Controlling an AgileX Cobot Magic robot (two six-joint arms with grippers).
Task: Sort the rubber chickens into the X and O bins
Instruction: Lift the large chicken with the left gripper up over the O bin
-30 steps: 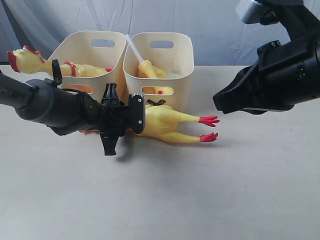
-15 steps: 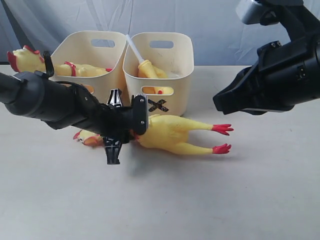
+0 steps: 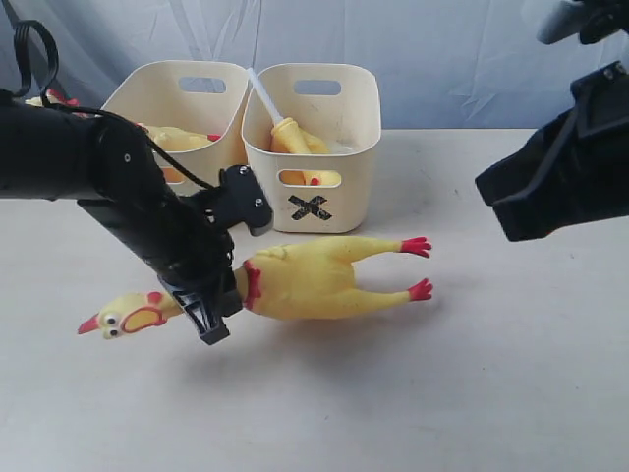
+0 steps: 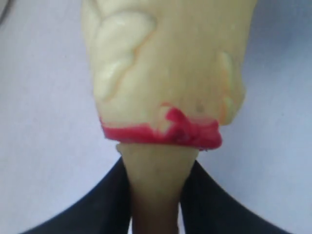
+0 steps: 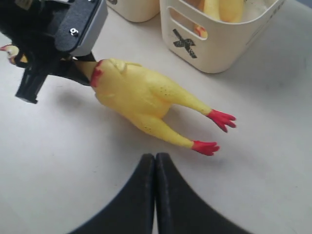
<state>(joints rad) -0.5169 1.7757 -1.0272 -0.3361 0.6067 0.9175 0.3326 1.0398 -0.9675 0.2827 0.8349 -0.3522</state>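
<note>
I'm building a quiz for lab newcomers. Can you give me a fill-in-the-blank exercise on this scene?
1. The left claw grips the large chicken by its ____.
2. The right claw is ____ and holds nothing.
3. In the exterior view, the right-hand bin bears a black ____.
Missing words: neck; shut; X

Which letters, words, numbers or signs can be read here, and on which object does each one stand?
"X": black, on the front wall of the right-hand cream bin.
Left-hand cream bin: its front is hidden behind the left arm; no mark readable.
Rubber chicken: no text.
</note>
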